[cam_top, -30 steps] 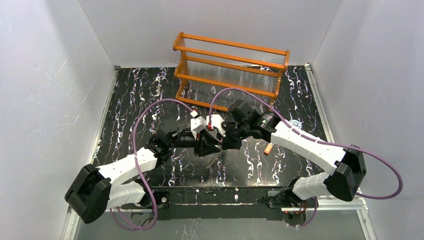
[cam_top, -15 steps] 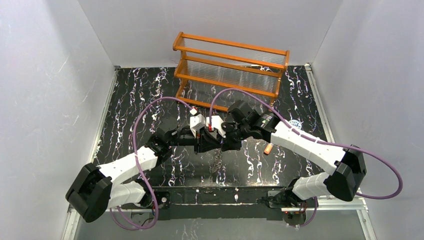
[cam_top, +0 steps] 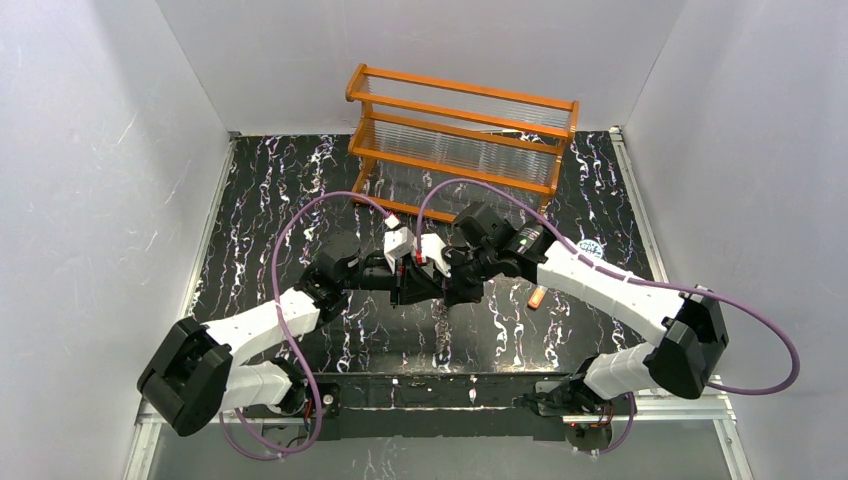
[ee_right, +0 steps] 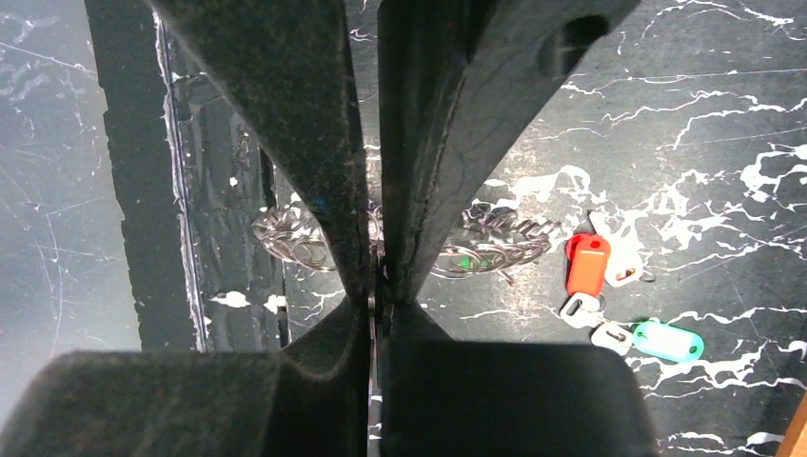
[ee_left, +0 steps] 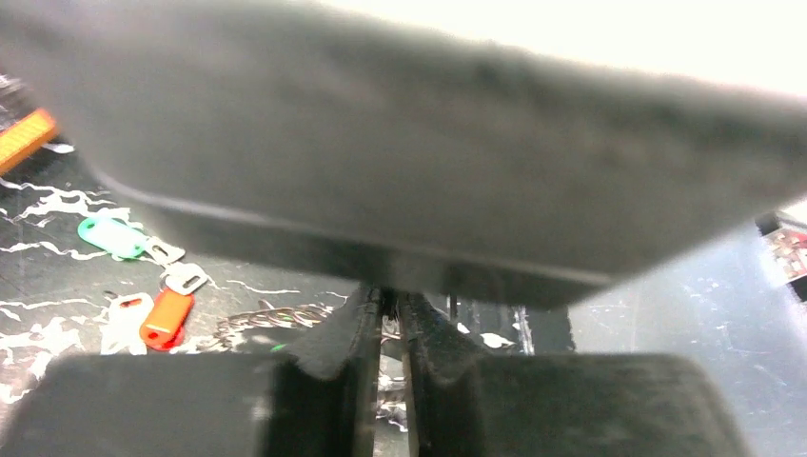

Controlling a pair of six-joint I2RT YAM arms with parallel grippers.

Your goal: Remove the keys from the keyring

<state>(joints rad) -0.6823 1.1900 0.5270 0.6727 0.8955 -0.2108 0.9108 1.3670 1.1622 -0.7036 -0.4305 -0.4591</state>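
Observation:
The keyring [ee_right: 495, 243], a silvery toothed loop, shows edge-on behind my right fingers, low over the black marble table. A red key [ee_right: 587, 265] and a green key [ee_right: 669, 341] trail from it on small silvery links. The left wrist view shows the same keyring [ee_left: 276, 319], the green key [ee_left: 112, 236] and the red key [ee_left: 167, 319]. My right gripper [ee_right: 371, 248] is shut, with a thin silvery sliver of the ring in its seam. My left gripper [ee_left: 390, 328] is pinched to a narrow slit where the ring's wire enters. Both grippers meet tip to tip [cam_top: 430, 283] at mid-table.
A wooden rack [cam_top: 460, 130] stands at the back. A clear tube with an orange cap [cam_top: 537, 297] lies under the right forearm, and a small blue-white lid [cam_top: 590, 247] lies beyond it. The table's near edge [ee_right: 133, 238] runs close behind the ring.
The left jaws have closed from a wider gap to a narrow slit. Both grippers have stayed in nearly the same place. The right jaws stayed shut.

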